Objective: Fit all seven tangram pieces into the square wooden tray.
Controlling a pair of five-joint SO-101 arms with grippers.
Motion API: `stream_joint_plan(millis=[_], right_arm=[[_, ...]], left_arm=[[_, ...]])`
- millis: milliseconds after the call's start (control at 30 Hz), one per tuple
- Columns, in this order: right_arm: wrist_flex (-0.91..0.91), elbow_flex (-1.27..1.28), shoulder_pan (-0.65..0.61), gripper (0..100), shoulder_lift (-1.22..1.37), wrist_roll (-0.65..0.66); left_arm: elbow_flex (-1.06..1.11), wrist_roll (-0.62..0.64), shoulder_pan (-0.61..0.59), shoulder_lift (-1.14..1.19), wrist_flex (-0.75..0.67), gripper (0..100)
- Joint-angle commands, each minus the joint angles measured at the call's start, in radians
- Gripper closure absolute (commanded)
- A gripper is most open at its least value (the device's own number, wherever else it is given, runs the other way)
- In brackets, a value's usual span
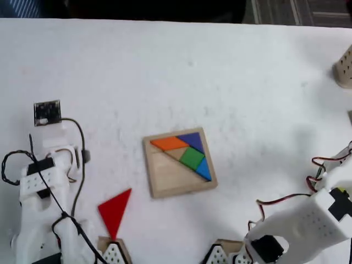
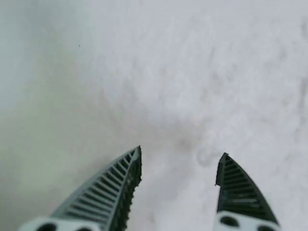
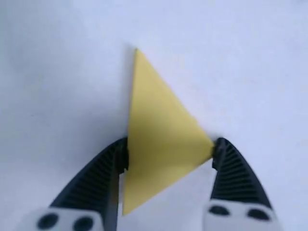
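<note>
Since the right gripper [image 3: 168,151] has one finger on the long edge of the yellow triangle [image 3: 154,125] and the other on the square corner opposite, I read it as clamped across the piece's shortest span. That is the narrowest bite available. The triangle lies flat on the white table [image 3: 250,57]. Its long edge runs fore-and-aft along the gripper's line, one sharp corner out ahead of the fingertips, the other back toward the wrist. Left gripper [image 2: 180,156]: jaws apart, nothing between them, bare table beneath; parked clear of the work, I judge. High view: wooden tray [image 1: 165,179] mid-table, turned slightly. The orange piece [image 1: 169,143], dark blue piece [image 1: 192,139], green piece [image 1: 192,158], lighter blue piece [image 1: 204,169] and what looks like a tan piece [image 1: 175,154] fill the half along its far and right walls. The diagonal half toward the near-left corner is bare wood. The red triangle [image 1: 115,210] lies flat on the table near that corner, apart from the tray, with a sharp tip toward the near edge. My judgement: the bare half takes both loose triangles. Each would sit with its long edge against a tray wall and its square corner toward the middle, so the yellow one wants turning before it goes in.
</note>
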Motion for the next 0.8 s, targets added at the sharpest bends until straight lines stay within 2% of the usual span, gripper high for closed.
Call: stream_joint_plan(millis=[0, 233, 467, 767], right_arm=[[0.054, -0.005, -0.001, 87.9, -0.071, 0.012], [0.128, 0.012, -0.008, 88.0, -0.162, 0.012], [0.122, 0.144, -0.059, 88.0, -0.344, 0.011], [0.056, 0.229, -0.051, 87.4, -0.486, 0.012]], left_arm=[[-0.008, -0.011, -0.012, -0.035, 0.006, 84], [-0.008, -0.011, -0.013, -0.035, 0.006, 84], [-0.008, -0.011, -0.013, -0.036, 0.006, 84], [-0.008, -0.011, -0.028, -0.038, 0.006, 84]])
